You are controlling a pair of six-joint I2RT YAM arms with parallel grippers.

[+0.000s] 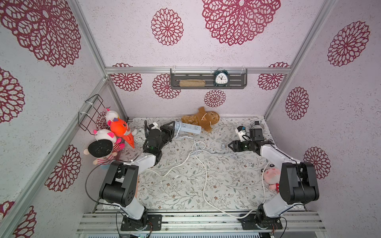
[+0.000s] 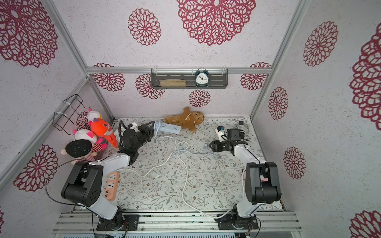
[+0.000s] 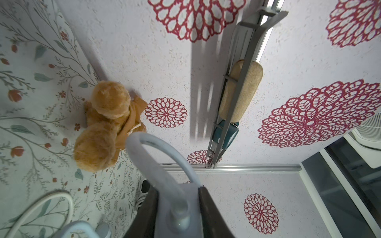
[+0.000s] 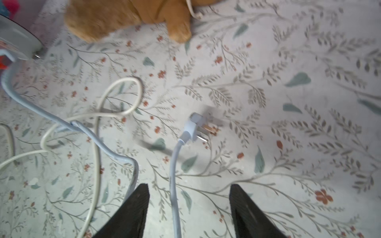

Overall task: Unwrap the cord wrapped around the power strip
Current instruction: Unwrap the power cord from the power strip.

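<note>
Right fingers [image 4: 132, 212] astride cord [image 4: 174, 175], cable [image 4: 97, 154] crossing — bear [image 4: 115, 16] beyond

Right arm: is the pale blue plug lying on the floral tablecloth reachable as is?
Probably yes. The right gripper is open, the pale blue plug lies just ahead of it, nothing sits between, and its cord runs between the fingers.

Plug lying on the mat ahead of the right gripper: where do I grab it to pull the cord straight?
Probably grip the plug by its moulded body, just ahead of where the cord enters. Come from the cord side with the right gripper: the prongs point sideways, and the cord runs between its open jaws.
</note>
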